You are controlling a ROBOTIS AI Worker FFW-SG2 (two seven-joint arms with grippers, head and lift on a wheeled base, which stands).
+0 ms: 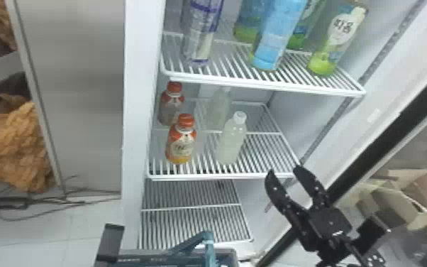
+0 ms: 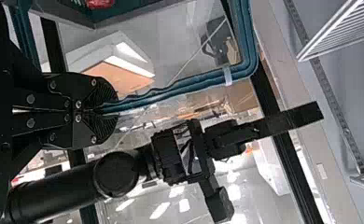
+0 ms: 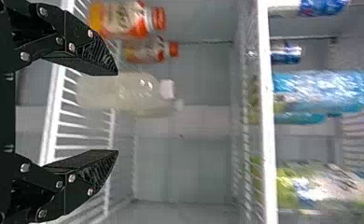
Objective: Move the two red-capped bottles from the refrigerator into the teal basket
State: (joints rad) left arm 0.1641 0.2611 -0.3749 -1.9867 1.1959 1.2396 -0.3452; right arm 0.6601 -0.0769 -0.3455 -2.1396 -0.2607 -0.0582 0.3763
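On the left of the middle shelf stand two red-capped bottles, the front one (image 1: 181, 143) and one behind it (image 1: 170, 106). My right gripper (image 1: 284, 172) is open in front of the shelf's right corner. In the right wrist view, my right gripper (image 3: 117, 112) has nothing gripped, with the front red-capped bottle (image 3: 122, 19) off to one side. At the lower left is part of my left gripper (image 1: 110, 243), beside the teal basket (image 1: 228, 252). The left wrist view has my left gripper (image 2: 106, 110) shut beside the basket's teal handle (image 2: 185, 86).
Two white-capped bottles, the nearer (image 1: 232, 140) and one behind (image 1: 218, 106), stand right of the red-capped ones. The upper shelf (image 1: 259, 82) holds blue and green bottles. Below are lower wire shelves (image 1: 191, 227). The fridge's side wall (image 1: 140, 106) bounds the left.
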